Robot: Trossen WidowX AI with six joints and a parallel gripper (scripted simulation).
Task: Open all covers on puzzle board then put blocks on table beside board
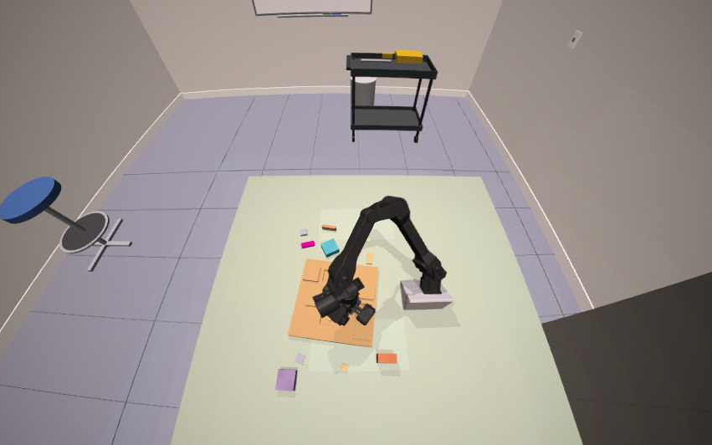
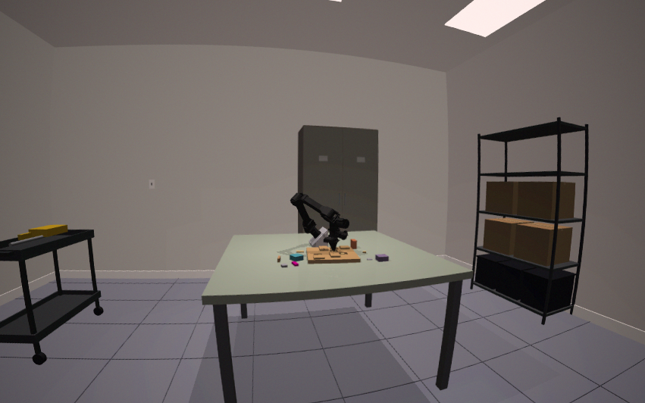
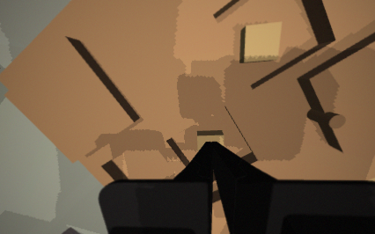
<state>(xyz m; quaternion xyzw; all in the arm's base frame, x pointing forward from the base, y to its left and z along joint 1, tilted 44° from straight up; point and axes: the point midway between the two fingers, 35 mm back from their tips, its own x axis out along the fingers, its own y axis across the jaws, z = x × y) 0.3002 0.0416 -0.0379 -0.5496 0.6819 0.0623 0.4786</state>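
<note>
The orange puzzle board (image 1: 299,329) (image 2: 332,260) (image 3: 125,31) lies under the arm. My gripper (image 2: 333,249) (image 3: 210,147) is shut and empty, pointing down low over the board. Its tips are at a small yellow square piece (image 3: 209,138); I cannot tell whether they touch. Another yellow square piece (image 3: 261,41) stands farther off on the board. Board-coloured covers show by dark edges; the arm hides much of them in the top view. On the table lie a purple block (image 1: 285,380) (image 2: 381,257), a cyan block (image 1: 329,246) (image 2: 295,257), a magenta block (image 1: 307,244) (image 2: 295,263) and an orange-red block (image 1: 386,358) (image 2: 353,244).
A small orange block (image 1: 329,227) (image 2: 279,258) and a small grey piece (image 1: 303,232) (image 2: 283,265) lie beyond the board. A yellow piece (image 1: 369,258) lies near its edge. A pale piece (image 1: 299,358) and a yellow piece (image 1: 344,367) lie on its other side. The arm's base (image 1: 427,301) stands beside it.
</note>
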